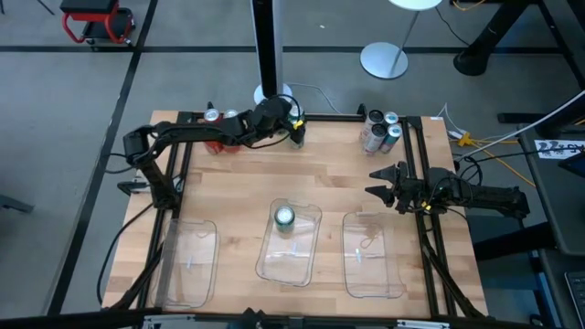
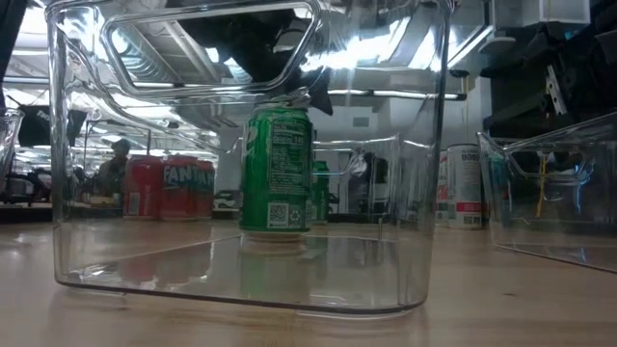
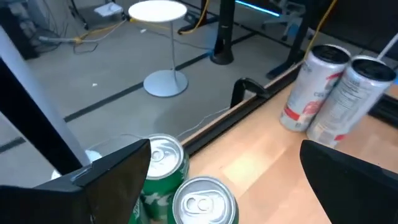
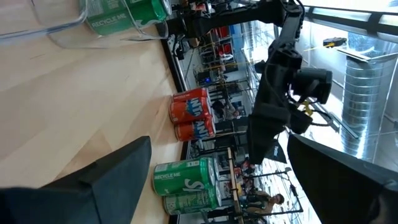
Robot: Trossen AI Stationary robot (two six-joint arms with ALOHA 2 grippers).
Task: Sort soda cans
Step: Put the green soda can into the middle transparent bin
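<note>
Risk: the left gripper hangs at the far edge over two green cans standing touching one another. A descent off centre could catch both, or tip one against its neighbour and over the table edge just behind. The red cans stand close on its other side, leaving little room for the fingers.

Jaws, left: spread wide, holding nothing; in the wrist view one finger shows beside the nearer green can, contact not confirmed.

Jaws, right: the right gripper waits at the right side of the table, wide apart and empty, near the silver cans at the far right corner.

One green can stands upright in the middle tray. The left tray and right tray hold no cans. The remaining cans are all unsorted along the far edge
</note>
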